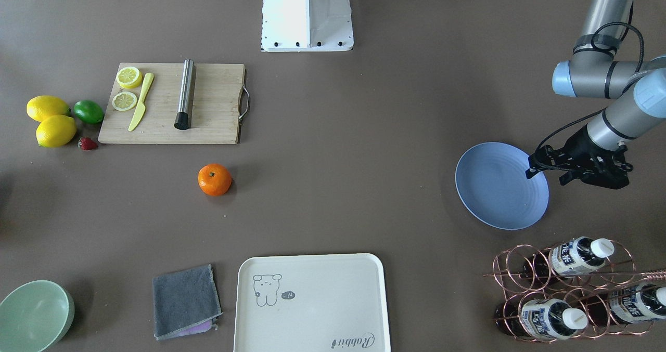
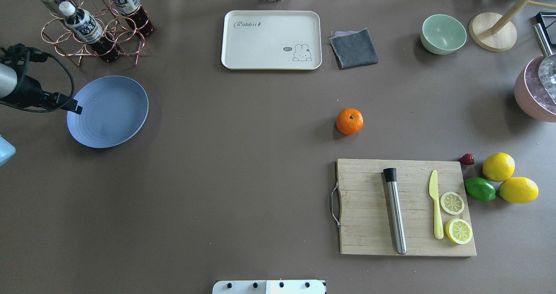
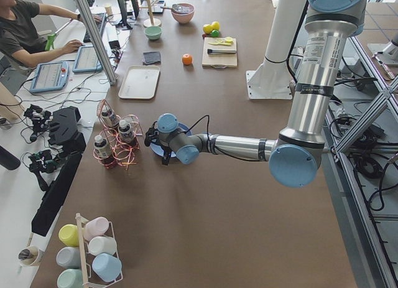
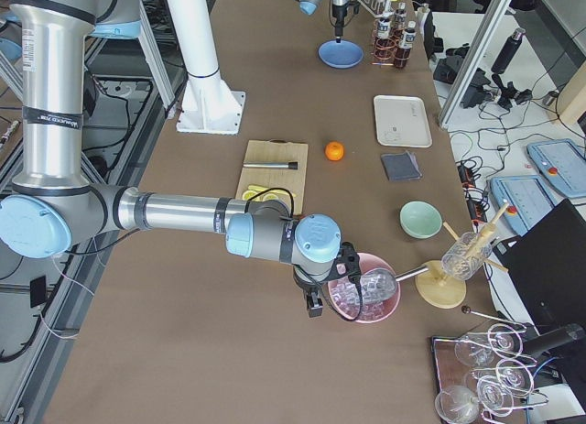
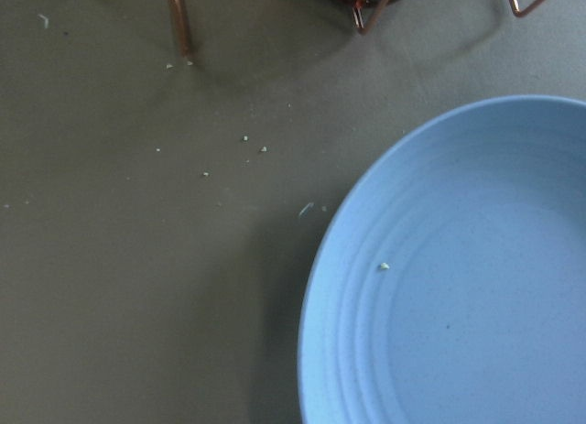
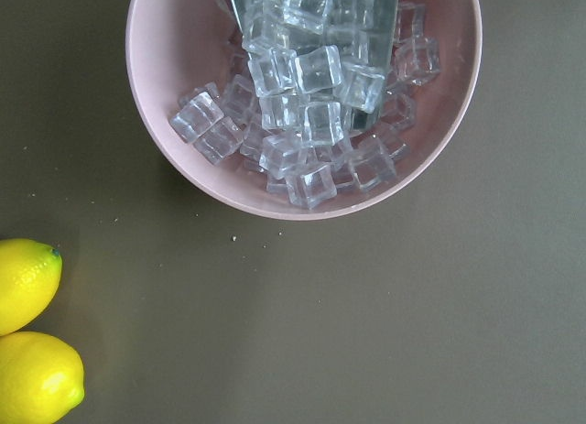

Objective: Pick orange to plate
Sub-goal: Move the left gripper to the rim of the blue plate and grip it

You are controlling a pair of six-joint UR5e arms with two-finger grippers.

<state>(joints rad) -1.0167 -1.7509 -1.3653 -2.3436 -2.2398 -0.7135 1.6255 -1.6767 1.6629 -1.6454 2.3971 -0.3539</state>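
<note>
The orange [image 1: 214,179] [image 2: 349,121] lies alone on the brown table, just beyond the cutting board as seen from the robot. Far off on the robot's left sits the periwinkle-blue plate [image 1: 499,185] [image 2: 108,111], with nothing on it. My left gripper [image 1: 546,177] hovers at the plate's outer rim and looks open and holds nothing; the left wrist view shows much of the plate and the bottle rack's feet. My right gripper [image 4: 316,300] shows only in the exterior right view, beside a pink bowl of ice, open and holding nothing. Both grippers are far from the orange.
A wooden cutting board [image 2: 406,207] carries a steel tube, a yellow knife and lemon slices. Two lemons [image 2: 498,166], a lime [image 2: 480,189] and a strawberry lie beside it. A cream tray [image 2: 271,40], grey cloth [image 2: 354,48], green bowl [image 2: 443,33], bottle rack [image 2: 93,24] and pink ice bowl [image 6: 302,94] line the edges.
</note>
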